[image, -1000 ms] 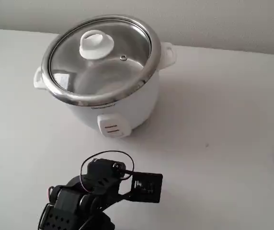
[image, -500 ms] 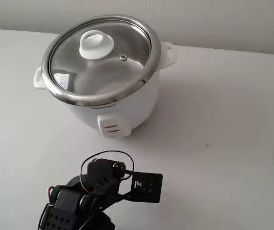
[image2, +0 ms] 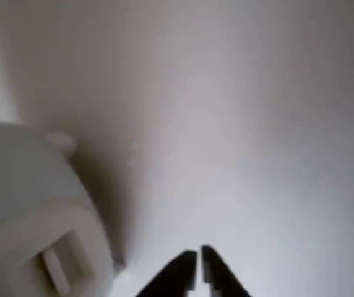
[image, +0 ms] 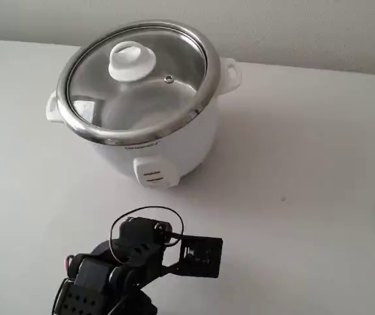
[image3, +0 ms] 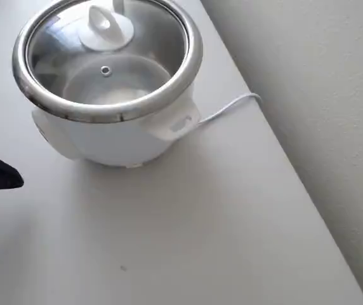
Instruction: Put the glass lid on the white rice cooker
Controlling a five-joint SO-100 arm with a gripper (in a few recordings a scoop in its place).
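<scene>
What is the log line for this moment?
lid: seated on cooker | gripper: shut, empty, over table | task: looks done

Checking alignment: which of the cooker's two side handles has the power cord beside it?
The side handle at lower right in the fixed view; the white cord trails from there.

Soft, even daylight throughout; the wrist view is blurred, and the other views show glare on the glass lid.

The overhead view looks down over the arm toward the white rice cooker; the fixed view sits closer above it, while the wrist view faces its base.
</scene>
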